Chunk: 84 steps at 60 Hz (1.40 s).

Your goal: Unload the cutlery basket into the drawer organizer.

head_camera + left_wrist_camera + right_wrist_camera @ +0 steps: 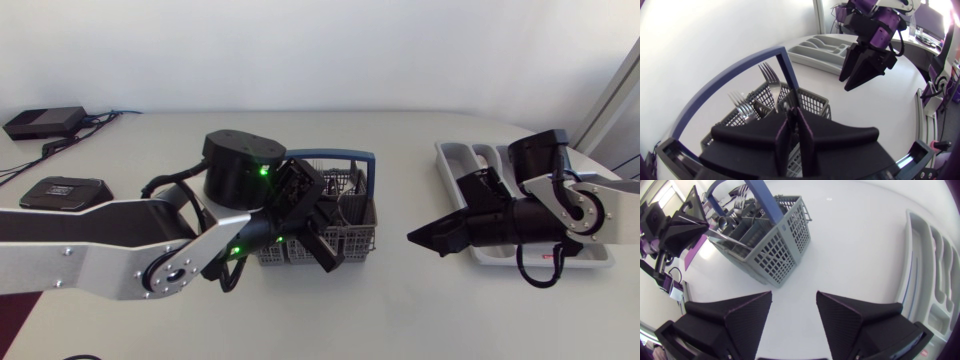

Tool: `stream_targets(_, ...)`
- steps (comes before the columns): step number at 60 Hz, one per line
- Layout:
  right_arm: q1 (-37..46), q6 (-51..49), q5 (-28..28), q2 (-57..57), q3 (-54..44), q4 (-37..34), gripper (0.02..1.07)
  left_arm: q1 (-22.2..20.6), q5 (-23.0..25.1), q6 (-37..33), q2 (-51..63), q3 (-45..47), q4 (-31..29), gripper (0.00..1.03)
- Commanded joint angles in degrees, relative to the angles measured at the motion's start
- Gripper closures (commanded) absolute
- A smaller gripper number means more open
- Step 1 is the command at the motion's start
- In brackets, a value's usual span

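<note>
The grey cutlery basket [362, 238] with a blue handle [735, 67] stands mid-table and holds several forks and other pieces. My left gripper [325, 235] reaches into it from above. Its fingers stand almost together on a knife, so my left gripper [794, 114] is shut on it. Two forks stand beside it. The grey drawer organizer [452, 160] lies at the right. My right gripper [425, 238] hovers open and empty over bare table between the basket [782, 245] and the organizer [920, 255].
Two flat black devices [45, 122] [62, 191] with cables lie at the table's far left. My right gripper [843, 85] hangs just in front of the organizer [815, 50]. The table's rounded edge runs close beyond the organizer.
</note>
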State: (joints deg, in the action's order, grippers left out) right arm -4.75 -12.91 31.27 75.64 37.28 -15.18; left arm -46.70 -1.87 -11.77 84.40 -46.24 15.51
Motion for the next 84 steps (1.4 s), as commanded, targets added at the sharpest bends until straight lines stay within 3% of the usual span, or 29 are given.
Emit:
stream_targets(1, -0.2, -0.9, 0.0, 0.2, -1.5, 0.0, 0.41, -0.8, 0.6, -0.4, 1.2, 0.8, 0.8, 1.0)
stream_targets(13, -0.3, -0.9, 0.0, 0.1, -1.6, 0.0, 0.41, -0.1, 2.2, -0.6, -0.4, 0.1, -1.1, 1.0)
stream_targets(31, -1.8, -1.9, -0.2, -1.9, -1.9, -0.1, 0.41, 4.0, 6.5, -1.3, -5.9, -6.8, -10.5, 1.0)
stream_targets(35, -2.6, -2.0, -0.5, -2.7, -2.0, -0.1, 0.35, 4.5, 7.4, -1.3, -6.6, -8.2, -12.1, 1.0)
stream_targets(46, -4.6, -2.4, -1.5, -5.3, -2.1, -0.1, 0.35, 5.1, 8.5, -1.3, -9.0, -12.4, -17.0, 1.0)
stream_targets(57, -5.5, -3.7, -1.8, -8.1, -1.9, -0.2, 0.21, 5.7, 10.1, -1.3, -11.8, -16.3, -22.2, 1.0)
stream_targets(65, -6.8, -4.5, -1.9, -9.7, -1.2, -0.1, 0.17, 6.2, 10.8, -1.3, -13.0, -17.9, -24.1, 1.0)
stream_targets(75, -8.7, -5.8, -1.9, -12.6, -0.1, 0.4, 0.14, 7.5, 14.1, -0.8, -14.4, -20.6, -27.3, 1.0)
stream_targets(84, -10.3, -6.5, -1.8, -14.1, 0.8, 0.4, 0.14, 10.4, 20.2, 1.8, -15.1, -23.2, -30.2, 1.0)
